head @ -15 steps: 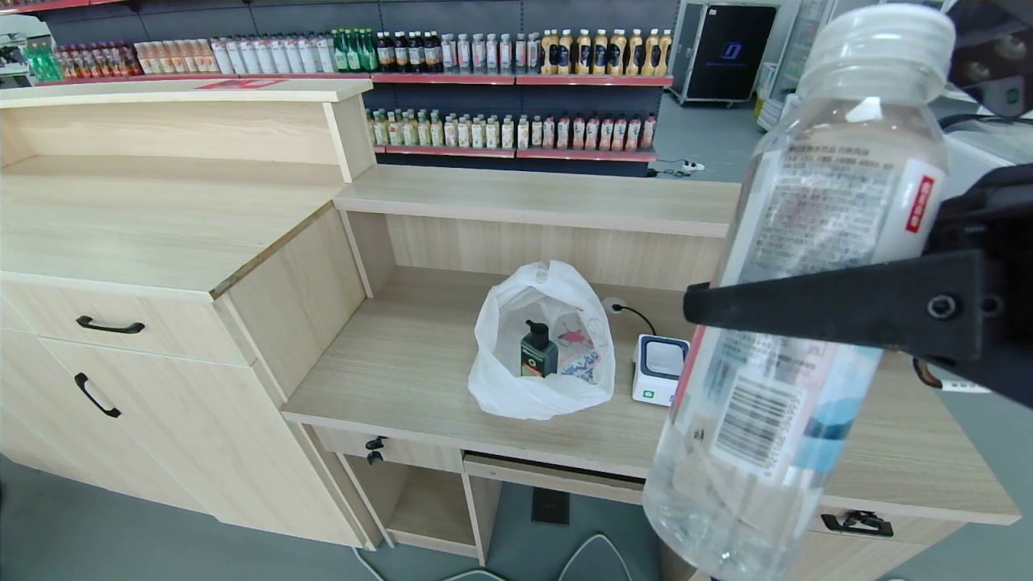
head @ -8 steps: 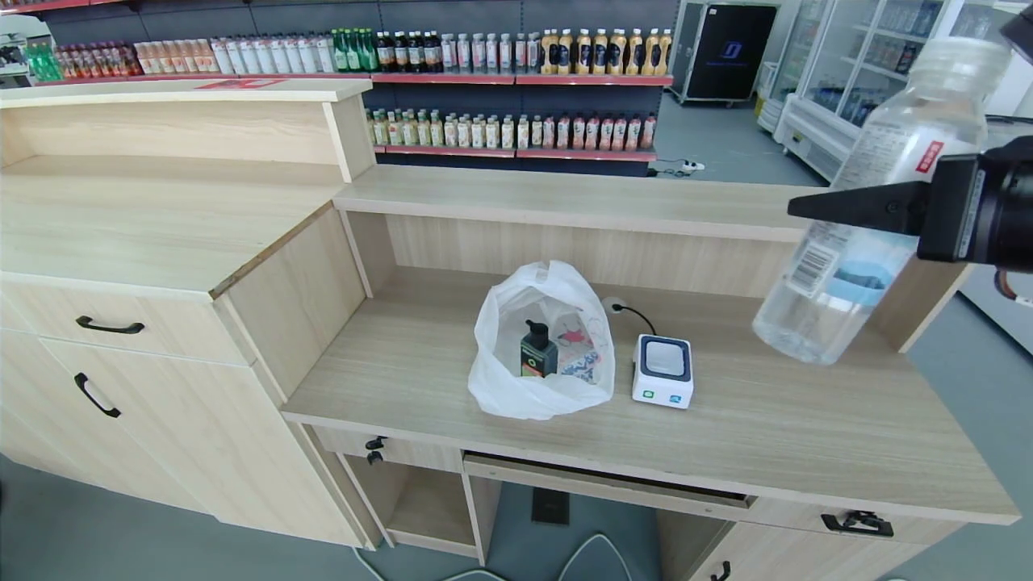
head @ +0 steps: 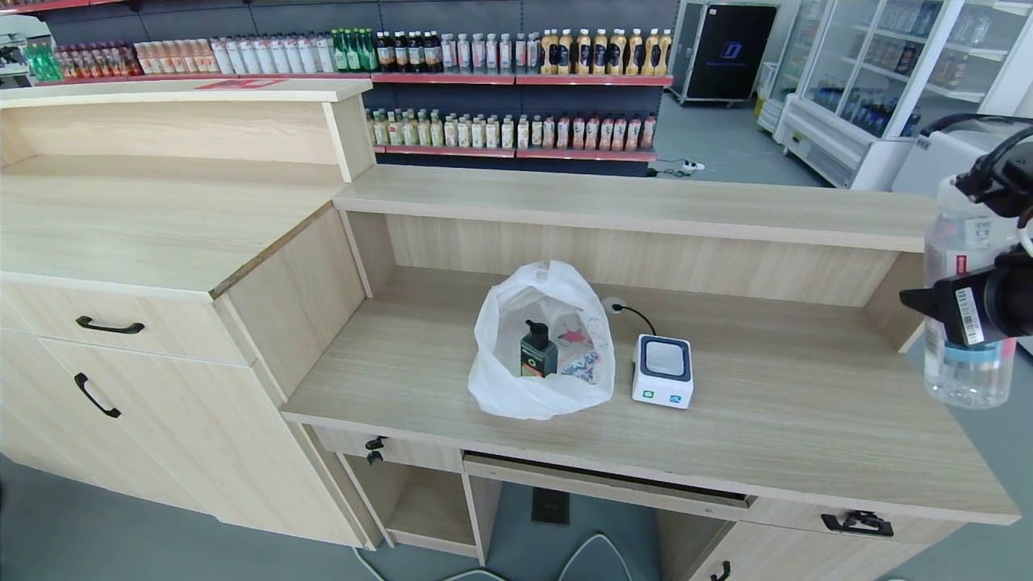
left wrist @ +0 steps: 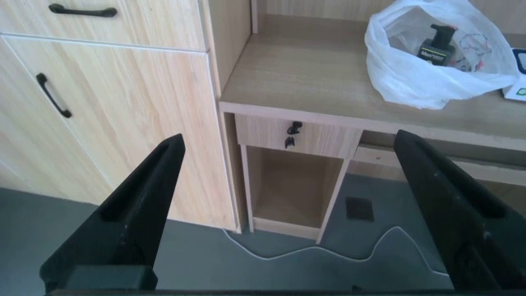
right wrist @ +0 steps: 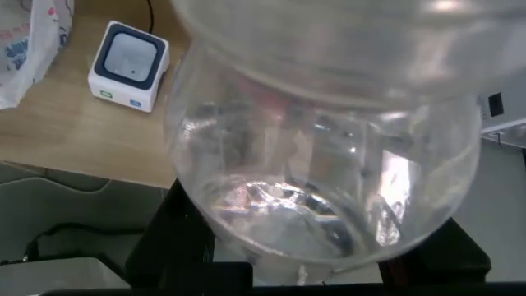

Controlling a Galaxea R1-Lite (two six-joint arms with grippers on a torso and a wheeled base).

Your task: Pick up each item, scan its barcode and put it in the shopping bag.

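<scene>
My right gripper (head: 980, 311) is shut on a clear plastic bottle (head: 967, 307), held upright above the counter's far right end. In the right wrist view the bottle's cap and shoulder loom close between the black fingers. The white barcode scanner (head: 662, 370) stands on the counter, also seen as the scanner (right wrist: 127, 65) left of the bottle. Left of it sits the open white shopping bag (head: 539, 343) with a dark pump bottle (head: 537, 351) and a printed packet inside. My left gripper (left wrist: 296, 214) hangs open in front of the counter, with the bag (left wrist: 436, 49) beyond it.
The wooden counter (head: 775, 411) has a raised back ledge and a taller cabinet (head: 153, 242) with drawers on the left. A cable (head: 633, 313) runs from the scanner to the back. Shelves of drinks (head: 484, 81) and fridges (head: 871, 89) stand behind.
My right gripper has carried the bottle from close before the head camera away to the right and down, turning it upright near the counter's right end. Bag and scanner stay put.
</scene>
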